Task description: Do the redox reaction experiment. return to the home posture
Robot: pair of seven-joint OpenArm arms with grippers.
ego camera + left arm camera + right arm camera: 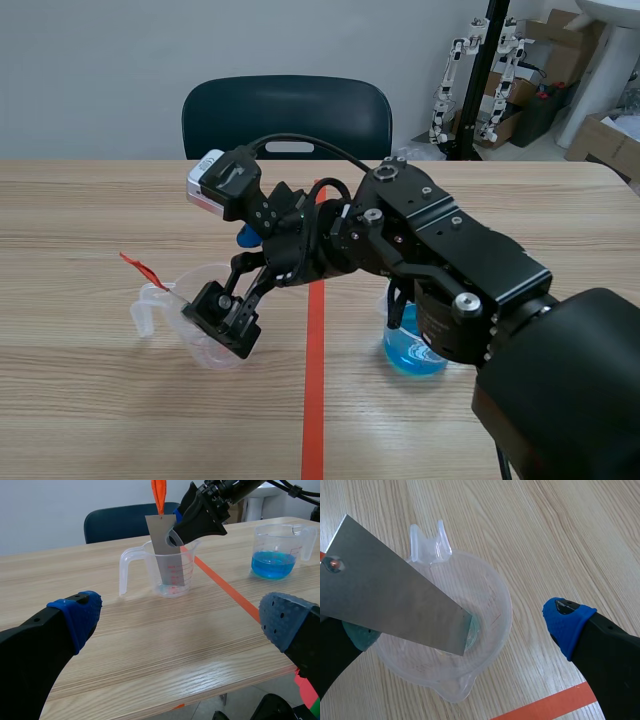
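- R jaws: wide open, gripping nothing. They hang over the clear measuring cup (506, 597), w/ the R arm lying across the tape line (225, 587).
- Metal plate (390, 600): stands tilted in that cup, lower end on the cup's bottom. Its upper part leans against the grey-green-padded finger (357, 632); the blue-padded finger (567, 622) is well apart from it.
- Orange ribbon (159, 495): tied thru a hole at the plate's top end (whether it touches the jaws, can't tell).
- Clear cup sits on the bench (150, 645), just L of the tape line, approx. midway btw. near and far edges, handle toward the L edge.
- Measuring cup w/ blue liquid (280, 545): just R of the tape line, well apart from the clear cup.
- L jaws: wide open, empty, blue pads (80, 612). They're at the bench's near edge, well short of both cups.
- Dark chair (115, 527): behind the far edge.
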